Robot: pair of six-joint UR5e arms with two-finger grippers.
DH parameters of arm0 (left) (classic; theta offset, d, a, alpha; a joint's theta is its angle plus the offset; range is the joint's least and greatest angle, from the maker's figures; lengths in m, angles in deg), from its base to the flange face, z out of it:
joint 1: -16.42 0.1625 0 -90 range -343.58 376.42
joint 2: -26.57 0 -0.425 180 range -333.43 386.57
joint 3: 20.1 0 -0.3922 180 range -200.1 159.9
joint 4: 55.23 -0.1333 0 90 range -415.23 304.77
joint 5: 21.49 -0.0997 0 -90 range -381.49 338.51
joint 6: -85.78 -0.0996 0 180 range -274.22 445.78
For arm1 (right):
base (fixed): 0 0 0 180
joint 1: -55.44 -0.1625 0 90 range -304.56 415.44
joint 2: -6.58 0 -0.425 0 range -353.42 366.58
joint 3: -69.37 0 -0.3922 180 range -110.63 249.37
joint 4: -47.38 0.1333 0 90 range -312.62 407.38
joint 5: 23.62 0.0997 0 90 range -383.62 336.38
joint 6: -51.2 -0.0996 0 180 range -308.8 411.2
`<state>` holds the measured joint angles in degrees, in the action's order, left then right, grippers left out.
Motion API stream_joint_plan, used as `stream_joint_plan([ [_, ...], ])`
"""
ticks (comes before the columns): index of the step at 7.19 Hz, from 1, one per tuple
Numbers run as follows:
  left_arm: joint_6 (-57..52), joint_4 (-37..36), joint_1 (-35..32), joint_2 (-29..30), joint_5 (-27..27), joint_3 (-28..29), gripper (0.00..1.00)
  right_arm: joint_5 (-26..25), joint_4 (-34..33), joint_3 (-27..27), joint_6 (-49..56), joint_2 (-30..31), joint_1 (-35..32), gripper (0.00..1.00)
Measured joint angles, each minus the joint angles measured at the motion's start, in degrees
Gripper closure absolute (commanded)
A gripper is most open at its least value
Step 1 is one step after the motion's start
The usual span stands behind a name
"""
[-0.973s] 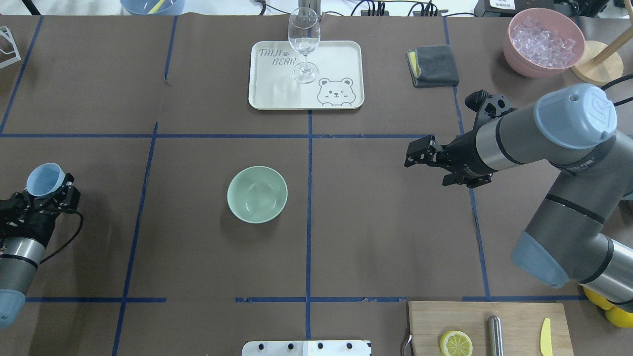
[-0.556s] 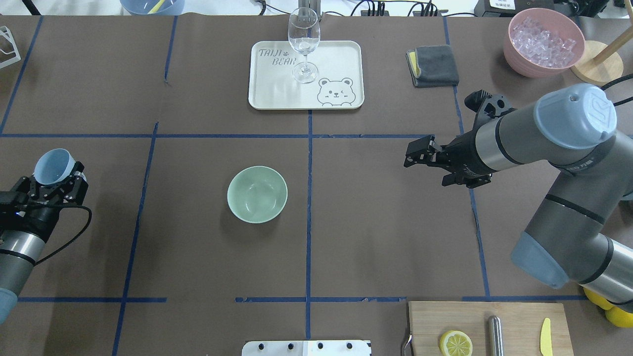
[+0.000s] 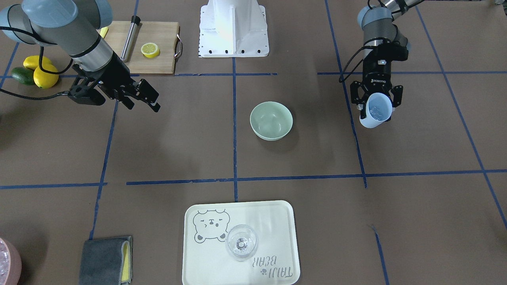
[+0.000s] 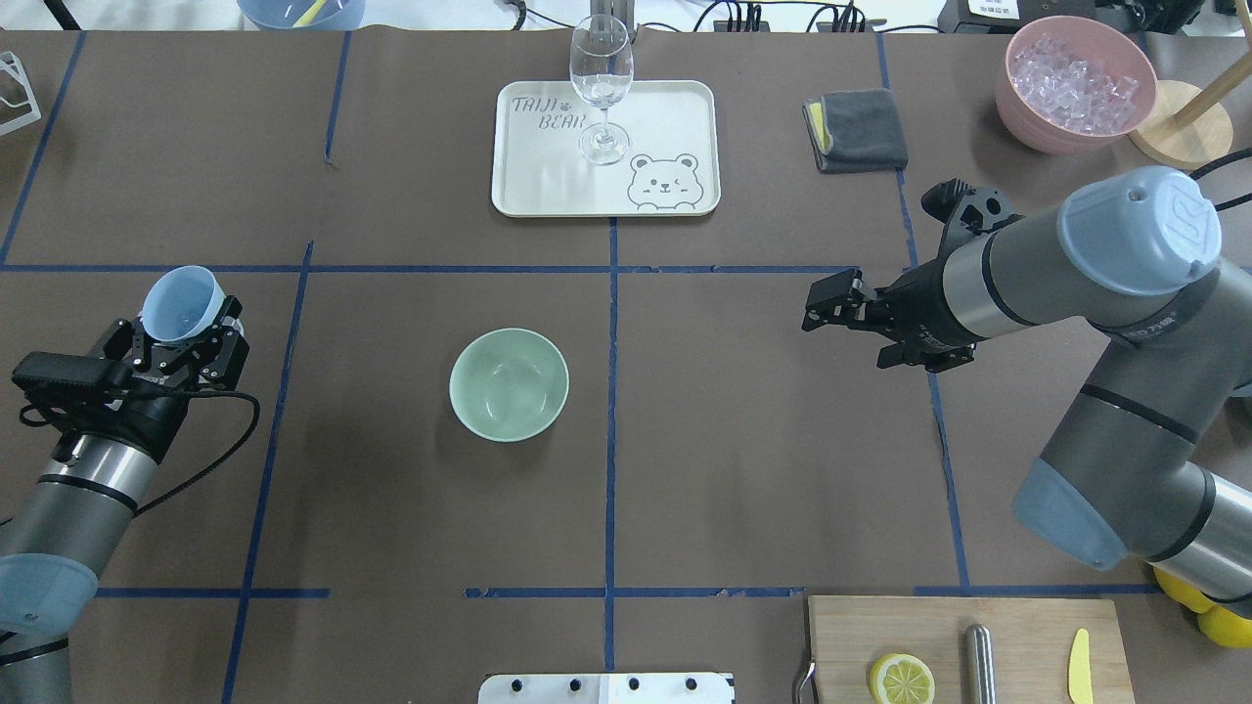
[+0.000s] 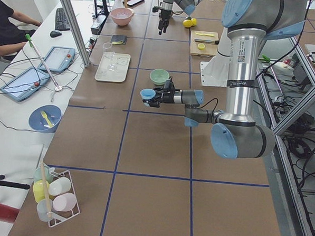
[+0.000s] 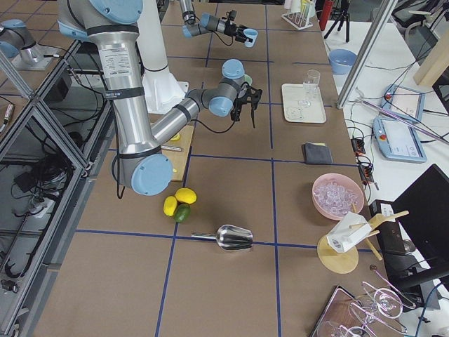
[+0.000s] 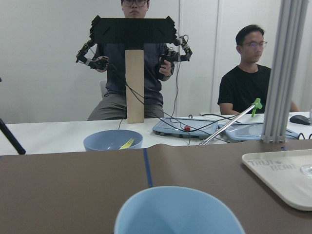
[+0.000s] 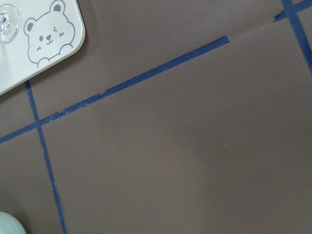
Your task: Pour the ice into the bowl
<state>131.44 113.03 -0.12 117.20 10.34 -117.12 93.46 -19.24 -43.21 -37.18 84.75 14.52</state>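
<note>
The pale mint-green bowl (image 4: 509, 383) stands upright near the table's middle and also shows in the front view (image 3: 271, 120). My left gripper (image 4: 186, 329) is shut on a light blue cup (image 4: 181, 301), which it holds above the table well to the left of the bowl and apart from it. In the front view the cup (image 3: 375, 113) is tilted with its mouth toward the camera, and faint glassy ice (image 3: 378, 114) shows inside. My right gripper (image 4: 817, 308) hangs open and empty to the right of the bowl.
A cream tray (image 4: 675, 127) with a wine glass (image 4: 601, 88) lies at the back centre. A grey cloth (image 4: 856, 129) and a pink container of ice cubes (image 4: 1071, 78) are at the back right. A cutting board (image 4: 1027, 626) with a lemon half lies at the front right.
My left arm has carried the blue cup to the right and toward the back, closer to the bowl. My right arm has not moved.
</note>
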Motion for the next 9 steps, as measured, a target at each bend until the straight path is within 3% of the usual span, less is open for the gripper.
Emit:
stream_joint_plan([
  [2,-8.9,-1.9,0.3,5.8,1.4,-0.3,1.00,0.0,0.0,-0.1,0.3,0.9,-0.5,0.00],
  [5,-26.0,-11.7,0.6,13.9,6.0,0.7,1.00,0.0,0.0,-0.2,0.4,1.3,-1.0,0.00],
  [7,-37.7,-21.0,0.7,15.9,9.5,0.5,1.00,0.0,0.0,-0.3,0.4,1.7,-1.3,0.00],
  [9,-50.2,-25.6,0.7,17.6,12.7,0.6,1.00,0.0,0.0,-0.3,0.4,1.7,-1.5,0.00],
])
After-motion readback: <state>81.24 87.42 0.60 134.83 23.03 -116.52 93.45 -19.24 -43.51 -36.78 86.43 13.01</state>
